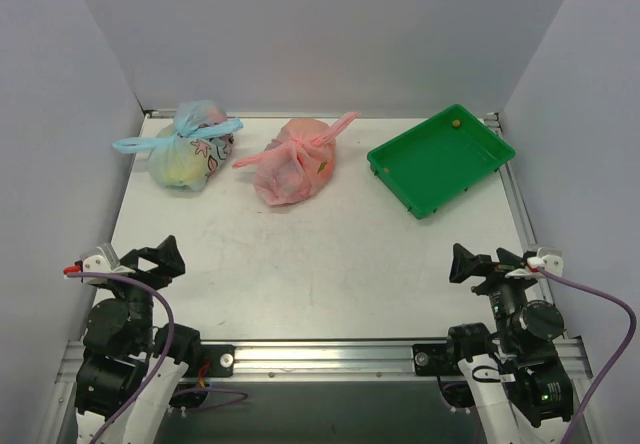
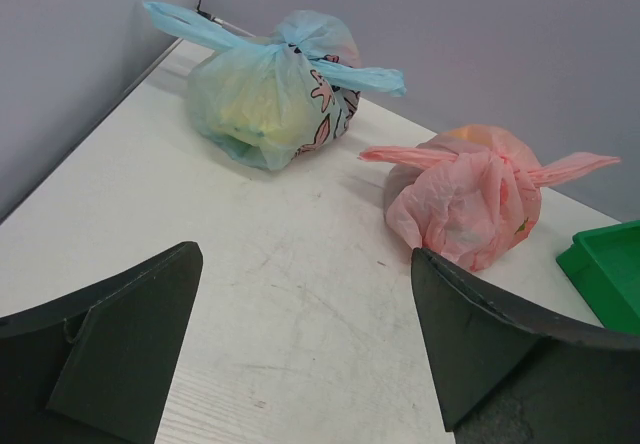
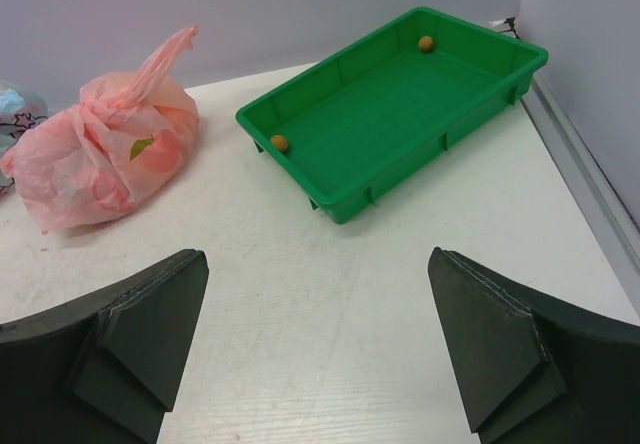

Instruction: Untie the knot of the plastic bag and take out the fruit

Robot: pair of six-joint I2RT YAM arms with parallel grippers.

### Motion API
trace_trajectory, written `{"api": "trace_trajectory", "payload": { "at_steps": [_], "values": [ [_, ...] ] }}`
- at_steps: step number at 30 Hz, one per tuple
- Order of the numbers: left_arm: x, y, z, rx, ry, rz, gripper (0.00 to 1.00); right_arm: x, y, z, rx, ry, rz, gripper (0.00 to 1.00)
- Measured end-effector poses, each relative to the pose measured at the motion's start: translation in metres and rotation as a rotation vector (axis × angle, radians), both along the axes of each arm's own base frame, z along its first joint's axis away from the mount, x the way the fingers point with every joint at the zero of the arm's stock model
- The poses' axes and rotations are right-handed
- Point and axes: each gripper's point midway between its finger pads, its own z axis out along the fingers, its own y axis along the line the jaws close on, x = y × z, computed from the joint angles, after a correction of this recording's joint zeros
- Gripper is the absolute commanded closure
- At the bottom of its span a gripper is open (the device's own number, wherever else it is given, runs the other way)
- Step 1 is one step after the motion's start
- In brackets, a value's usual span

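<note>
The pink plastic bag (image 1: 292, 167) lies at the back middle of the table, tied shut. It also shows in the left wrist view (image 2: 470, 199) and the right wrist view (image 3: 105, 154). Its knot (image 1: 297, 145) joins two thin pink strips that stick out left and right. Orange and peach-coloured fruit (image 3: 152, 151) shows faintly through the plastic. My left gripper (image 1: 158, 260) is open and empty at the near left, far from the bag. My right gripper (image 1: 470, 265) is open and empty at the near right.
A blue-tied bag (image 1: 190, 154) with pastel contents lies left of the pink bag. A green tray (image 1: 441, 159) sits at the back right with two small orange balls (image 3: 279, 143) inside. Grey walls close in the back and both sides.
</note>
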Motion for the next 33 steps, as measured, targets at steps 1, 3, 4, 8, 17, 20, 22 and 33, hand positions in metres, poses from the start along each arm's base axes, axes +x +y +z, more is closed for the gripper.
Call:
{"api": "trace_trajectory", "payload": {
  "at_steps": [1, 3, 4, 8, 17, 20, 22, 33],
  "values": [
    [0.0, 0.0, 0.0, 0.0, 0.0, 0.0, 0.03, 0.0, 0.0, 0.0, 0.001, 0.0, 0.003, 0.0],
    [0.001, 0.0, -0.001, 0.002, 0.007, 0.0, 0.03, 0.0, 0.0, 0.0, 0.001, 0.0, 0.003, 0.0],
    [0.003, -0.001, -0.002, 0.005, 0.015, 0.0, 0.03, 0.0, 0.0, 0.0, 0.001, 0.0, 0.003, 0.0],
    [0.016, -0.009, -0.014, 0.029, 0.101, -0.024, 0.03, 0.0, 0.002, 0.0, 0.001, 0.0, 0.01, 0.0],
    [0.081, -0.059, -0.039, 0.075, 0.444, -0.19, 0.02, 0.0, 0.002, -0.001, 0.005, 0.003, 0.015, 0.0],
    [0.115, -0.083, -0.038, 0.067, 0.529, -0.263, 0.03, 0.001, 0.001, -0.002, 0.004, 0.004, 0.009, 0.0],
    [0.143, -0.101, -0.043, 0.058, 0.576, -0.313, 0.03, 0.001, 0.001, -0.002, 0.003, 0.005, 0.008, 0.0],
    [0.283, -0.19, -0.096, 0.064, 0.738, -0.447, 0.03, 0.002, 0.001, -0.005, 0.0, 0.013, 0.01, 0.0]
  ]
}}
